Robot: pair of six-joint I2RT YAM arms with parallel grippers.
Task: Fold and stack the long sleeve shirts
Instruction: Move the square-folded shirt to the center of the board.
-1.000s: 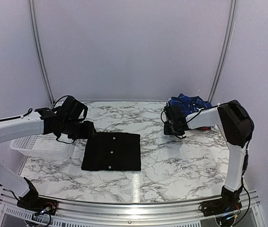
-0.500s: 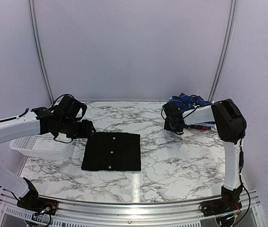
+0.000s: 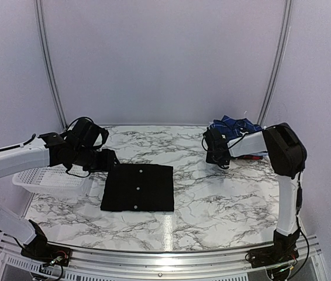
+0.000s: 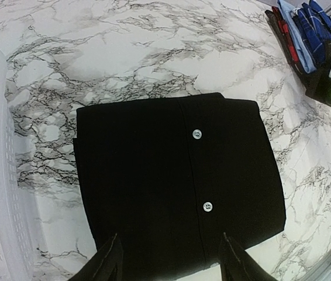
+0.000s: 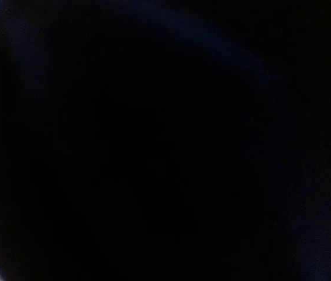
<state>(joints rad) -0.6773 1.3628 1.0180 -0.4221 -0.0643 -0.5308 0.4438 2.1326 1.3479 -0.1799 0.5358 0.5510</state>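
You have bare desk [image 3: 230, 205] from the middle to the near right corner. The black shirt [image 3: 138, 187] lies left of centre, the white basket [image 3: 45, 179] lines the left edge, and the shirt pile [image 3: 235, 125] fills the far right corner.

One black shirt [image 3: 138, 187] is seen folded into a flat rectangle, laid left of centre on the table [image 3: 212, 199], white-buttoned placket up. A blue plaid shirt [image 3: 235, 124], light blue shirt [image 4: 299, 32] and red shirt [image 4: 278, 23] are heaped together, far right.

no readable text, labels, brands or numbers anywhere
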